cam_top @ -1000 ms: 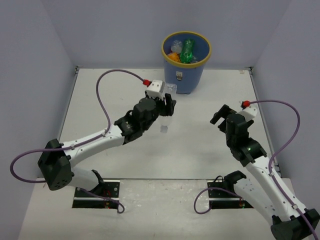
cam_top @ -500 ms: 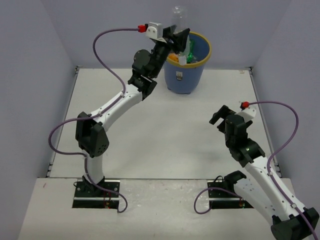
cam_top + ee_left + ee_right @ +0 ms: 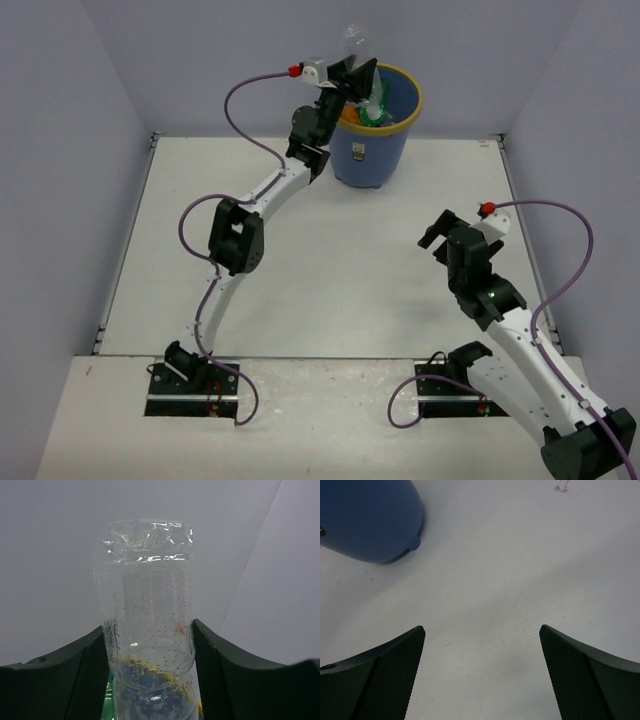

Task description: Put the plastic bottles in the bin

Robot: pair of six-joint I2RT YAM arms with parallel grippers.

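Note:
My left gripper [image 3: 358,75] is shut on a plain clear plastic bottle [image 3: 354,40] and holds it upright above the near-left rim of the bin [image 3: 368,160]. In the left wrist view the clear bottle [image 3: 147,610] sits between both black fingers [image 3: 87,672], wet with droplets. The bin is blue with a yellow rim and holds a green bottle [image 3: 376,108] and an orange bottle [image 3: 348,116]; other bottles in it are hidden by the arm. My right gripper [image 3: 436,232] is open and empty over the table at the right; the bin's base [image 3: 370,520] shows in its view.
Grey walls close in the table on three sides. A white table surface [image 3: 330,270] lies between the arms. Purple cables loop off both arms.
My left arm has stretched further out, carrying the clear bottle from over the table up to the bin's rim. The right arm has stayed still.

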